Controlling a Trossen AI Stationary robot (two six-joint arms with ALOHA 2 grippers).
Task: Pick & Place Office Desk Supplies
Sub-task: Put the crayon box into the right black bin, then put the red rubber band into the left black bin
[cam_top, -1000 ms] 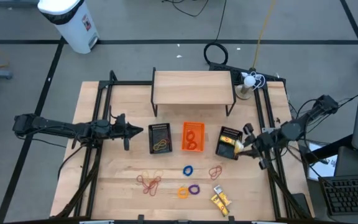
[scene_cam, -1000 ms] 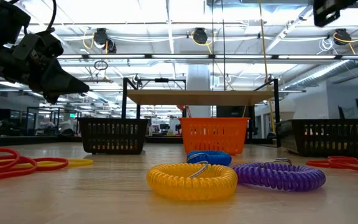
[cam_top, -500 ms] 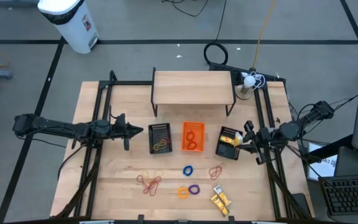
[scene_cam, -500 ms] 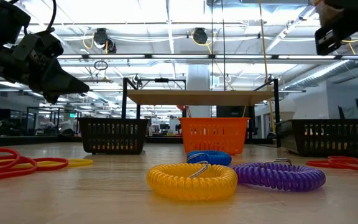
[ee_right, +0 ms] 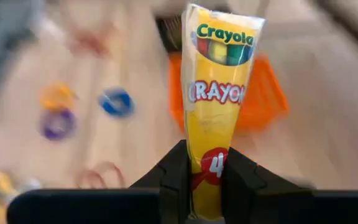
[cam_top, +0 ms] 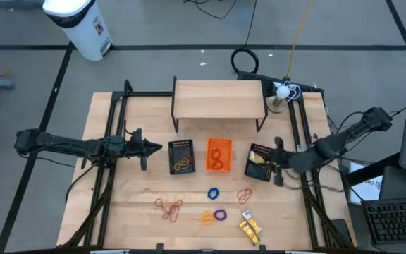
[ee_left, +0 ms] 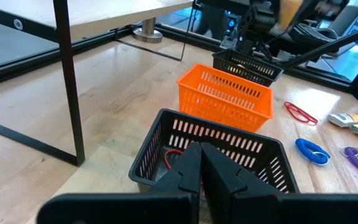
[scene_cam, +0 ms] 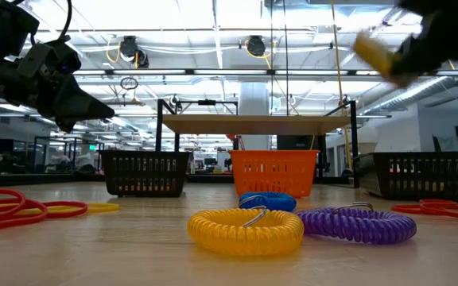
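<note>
My right gripper [cam_top: 274,162] hovers at the right black mesh tray [cam_top: 259,170], shut on a yellow Crayola crayon pack [ee_right: 219,81], which shows blurred high up in the low view [scene_cam: 378,54]. More yellow packs lie flat on the table [cam_top: 250,226]. Red rubber bands [cam_top: 168,206], tan bands [cam_top: 244,194] and blue [cam_top: 213,192], orange [cam_top: 207,218] and purple [cam_top: 220,214] coil rings lie on the near table. My left gripper [cam_top: 159,147] is shut and hangs above the table beside the left black mesh tray [ee_left: 185,134]. My right gripper pinches the crayon pack by its bottom end [ee_right: 206,163] between the two fingers [ee_right: 174,169]. The fingers come about level from the table's right side, and the pack sticks out past them along their length. It is lifted clear of the table and the tray.
An orange tray [cam_top: 219,167] with red rings stands between the two black trays. The left tray holds yellow bands [cam_top: 182,166]. A wooden shelf [cam_top: 219,99] stands at the far side. Dark frame rails [cam_top: 111,141] run along both table sides.
My right gripper has carried the crayon pack a little toward the table's left, to the right black tray, and has come lower in the low view, where the yellow pack now shows. My left arm has kept still.
</note>
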